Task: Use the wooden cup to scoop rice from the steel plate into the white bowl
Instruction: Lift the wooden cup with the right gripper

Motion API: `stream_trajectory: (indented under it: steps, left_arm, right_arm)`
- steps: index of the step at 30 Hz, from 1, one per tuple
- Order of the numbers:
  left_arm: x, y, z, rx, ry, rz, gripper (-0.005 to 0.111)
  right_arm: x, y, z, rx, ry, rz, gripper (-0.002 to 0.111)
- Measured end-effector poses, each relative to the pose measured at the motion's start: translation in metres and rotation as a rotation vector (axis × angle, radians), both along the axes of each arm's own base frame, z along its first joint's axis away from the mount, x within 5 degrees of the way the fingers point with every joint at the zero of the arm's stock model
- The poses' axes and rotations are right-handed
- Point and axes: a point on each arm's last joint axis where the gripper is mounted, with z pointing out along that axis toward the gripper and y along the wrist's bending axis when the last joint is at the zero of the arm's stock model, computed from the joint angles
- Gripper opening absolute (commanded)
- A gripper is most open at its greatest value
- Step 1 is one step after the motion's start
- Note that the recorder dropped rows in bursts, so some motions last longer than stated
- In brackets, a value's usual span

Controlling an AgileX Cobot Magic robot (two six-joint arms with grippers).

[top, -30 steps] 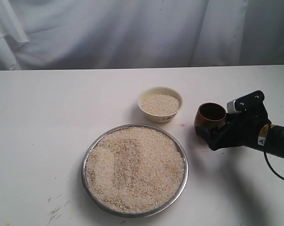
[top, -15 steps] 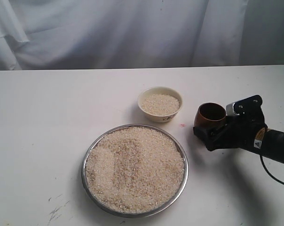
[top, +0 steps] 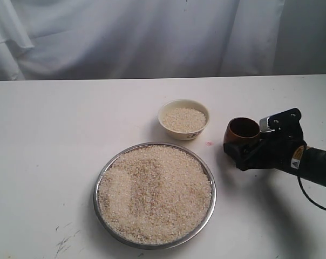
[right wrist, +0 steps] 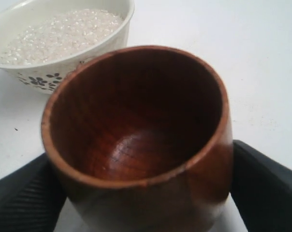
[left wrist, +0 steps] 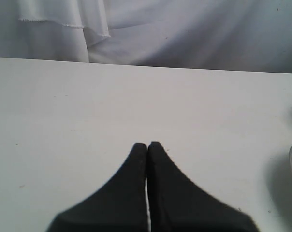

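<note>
Reddish-brown wooden cup (right wrist: pixel 136 145), cream white bowl (right wrist: pixel 64 67) with dark floral pattern

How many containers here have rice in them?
2: the steel plate at the front, heaped with rice, and the white bowl behind it. The wooden cup in the right gripper is empty.

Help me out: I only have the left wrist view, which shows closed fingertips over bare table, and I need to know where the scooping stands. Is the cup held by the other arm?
Observer: Yes. The right gripper has a finger on each side of the wooden cup, which stands upright to the right of the white bowl.
Operator: Is anything in the cup?
Observer: No. The right wrist view shows its bare wooden bottom.
Operator: And the bowl?
Observer: It already holds rice, nearly up to its rim.
Operator: Any left on the plate?
Observer: The steel plate is covered with it.
</note>
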Motion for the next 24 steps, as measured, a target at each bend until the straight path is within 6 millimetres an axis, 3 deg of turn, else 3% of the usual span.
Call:
stream_trajectory:
  steps: [3,11,18,24]
  left_arm:
    - [0.0,0.0,0.0,0.0,0.0,0.0,0.0]
    - [0.0,0.0,0.0,0.0,0.0,0.0,0.0]
    - [0.0,0.0,0.0,0.0,0.0,0.0,0.0]
    - [0.0,0.0,0.0,0.0,0.0,0.0,0.0]
  right_arm:
    - [0.0,0.0,0.0,-0.001,-0.001,0.001,0.061]
    - [-0.001,0.001,0.003,0.025,0.018,0.0,0.0]
    - [0.002,0.002,0.047,0.051,-0.074,0.008,0.0]
    - [-0.008,0.01,0.088,0.051,-0.153,0.109,0.0]
